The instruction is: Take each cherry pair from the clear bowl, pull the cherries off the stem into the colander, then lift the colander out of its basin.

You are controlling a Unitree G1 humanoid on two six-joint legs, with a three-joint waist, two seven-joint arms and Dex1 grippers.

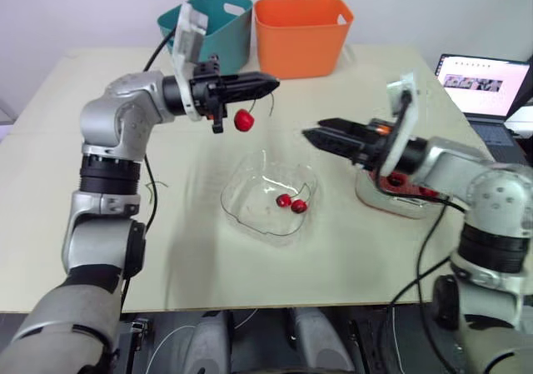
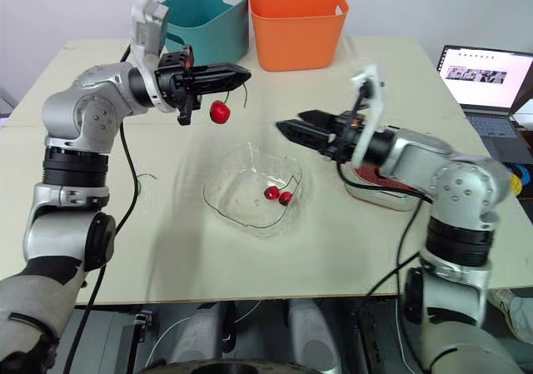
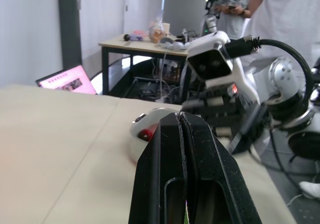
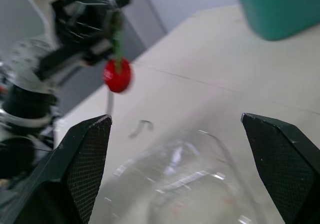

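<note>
Left gripper (image 1: 269,82) is clamped right down on a thin green stem (image 2: 244,97), up in the air above the beige tabletop (image 1: 100,141). A single round red cherry (image 1: 243,121) dangles off that stem just under the fingers. All of that sits at roughly 11 o'clock from the clear plastic bowl (image 1: 237,201) in the middle of the table.

Right gripper (image 2: 293,122) is spread wide with nothing in it. It hovers at about 1 o'clock from the bowl and points at the dangling cherry, with a gap between the two.

There's a red cherry pair (image 1: 291,202) lying on the floor of the bowl. The red colander (image 2: 373,176) is sitting in its pale basin (image 2: 390,201) at 3 o'clock from the bowl, tucked under the right forearm.

Also a loose bare stem (image 1: 153,189) is on the table at 9 o'clock. A teal plastic bin (image 1: 225,32) and an orange plastic bin (image 1: 300,37) stand side by side at 12 o'clock, and an open laptop (image 1: 483,82) is out at 2 o'clock.
</note>
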